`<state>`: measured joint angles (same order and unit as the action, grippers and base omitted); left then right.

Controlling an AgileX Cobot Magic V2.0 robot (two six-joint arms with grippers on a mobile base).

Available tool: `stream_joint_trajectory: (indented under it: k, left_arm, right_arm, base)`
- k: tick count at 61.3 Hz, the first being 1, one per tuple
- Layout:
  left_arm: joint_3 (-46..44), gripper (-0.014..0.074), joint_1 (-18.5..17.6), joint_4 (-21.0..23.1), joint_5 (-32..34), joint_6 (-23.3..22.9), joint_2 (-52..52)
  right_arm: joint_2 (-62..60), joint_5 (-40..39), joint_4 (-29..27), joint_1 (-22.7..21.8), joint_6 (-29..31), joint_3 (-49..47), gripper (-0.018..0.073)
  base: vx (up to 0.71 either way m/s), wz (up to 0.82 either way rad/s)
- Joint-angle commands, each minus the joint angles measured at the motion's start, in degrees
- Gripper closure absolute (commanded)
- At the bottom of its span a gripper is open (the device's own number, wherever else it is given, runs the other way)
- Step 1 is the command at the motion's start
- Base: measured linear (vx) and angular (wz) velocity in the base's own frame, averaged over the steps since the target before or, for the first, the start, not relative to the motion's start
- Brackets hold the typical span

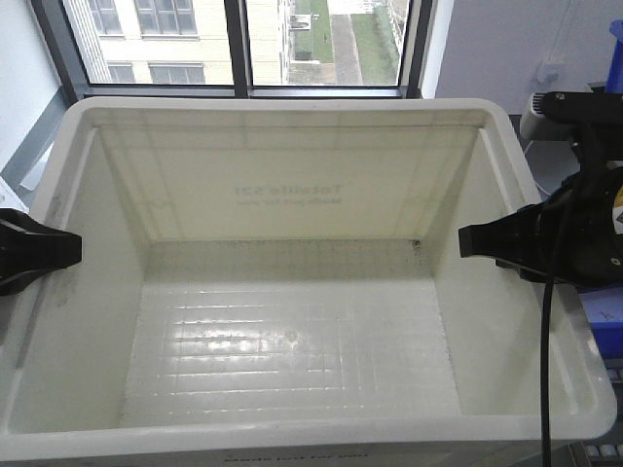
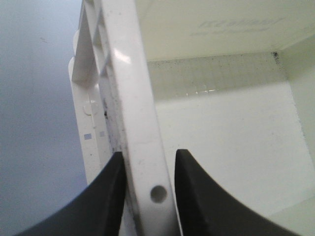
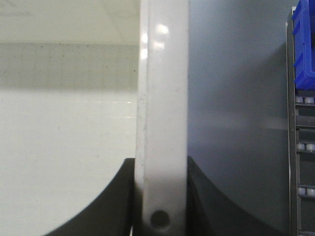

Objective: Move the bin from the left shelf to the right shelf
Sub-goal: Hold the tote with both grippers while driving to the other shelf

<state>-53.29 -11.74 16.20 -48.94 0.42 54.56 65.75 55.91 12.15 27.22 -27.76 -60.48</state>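
Observation:
A large white empty bin (image 1: 292, 341) fills the front view, its open top facing me. My left gripper (image 1: 39, 251) is shut on the bin's left rim, and my right gripper (image 1: 487, 241) is shut on its right rim. In the left wrist view the black fingers (image 2: 106, 201) straddle the white rim (image 2: 140, 123), one outside and one inside, with the gripper (image 2: 147, 191) centred on it. In the right wrist view the gripper (image 3: 160, 196) clamps the right rim (image 3: 162, 88) the same way. The surface under the bin is hidden.
A window (image 1: 243, 39) with buildings outside lies beyond the bin. A shelf with rollers (image 3: 301, 147) and a blue bin (image 3: 304, 44) stands to the right, and blue parts (image 1: 608, 331) show at the right edge. Grey floor (image 3: 236, 123) lies below.

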Motion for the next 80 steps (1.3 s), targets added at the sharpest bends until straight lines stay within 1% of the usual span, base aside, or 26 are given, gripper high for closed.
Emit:
stream_joint_trajectory:
  k: [1, 54, 80]
  left_arm:
    - [-2.26, 0.0524, 0.01, -0.33, 4.63, 2.29, -1.72]
    - [-2.26, 0.0524, 0.01, -0.33, 4.64, 2.29, -1.72]
    - [-2.26, 0.0524, 0.01, -0.33, 4.64, 2.29, -1.72]
  right_arm:
    - [-1.48, -3.33, 7.91, -1.0, -0.73, -2.03, 0.0523]
    - [-1.48, -3.33, 7.91, -1.0, -0.73, -2.03, 0.0523]
    - [-1.48, -3.33, 7.91, -1.0, -0.73, -2.03, 0.0523]
  base:
    - [0.32, 0.05]
    - [0.33, 0.01]
    - [0.26, 0.27]
